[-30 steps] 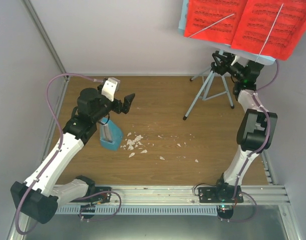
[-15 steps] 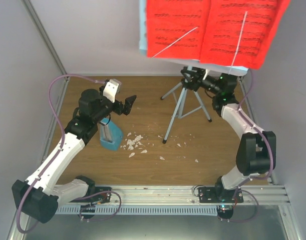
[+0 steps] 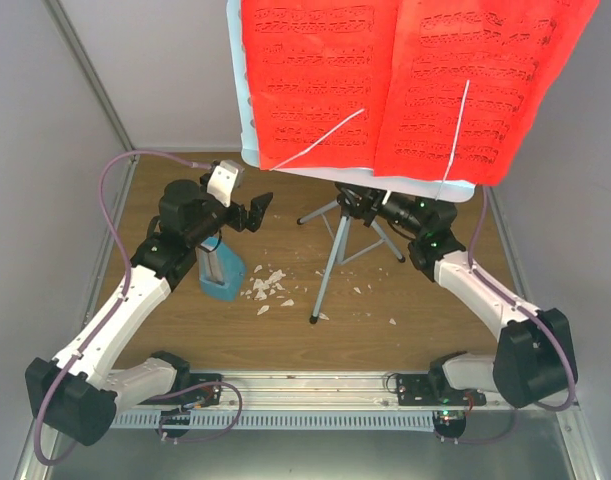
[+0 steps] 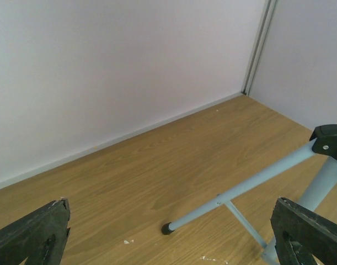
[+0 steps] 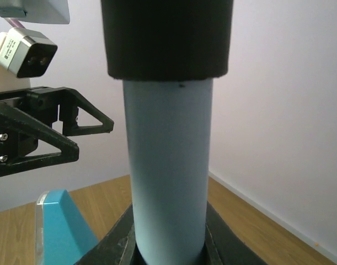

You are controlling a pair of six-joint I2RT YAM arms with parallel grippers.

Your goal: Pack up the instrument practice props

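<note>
Right end effector [image 3: 358, 201] clamping stand [image 3: 329, 264] by its pole, carrying it further left across desk [image 3: 385, 345]; left end effector [image 3: 247, 206] staying wide open.

**Three views, one stand**

Top camera is looking down from behind the arm bases [image 3: 425, 385]. Left wrist camera is gazing from high up toward the far wall [image 4: 102, 72]. Right wrist camera is hugging the music stand [image 5: 168, 165], which all are sharing.
</note>
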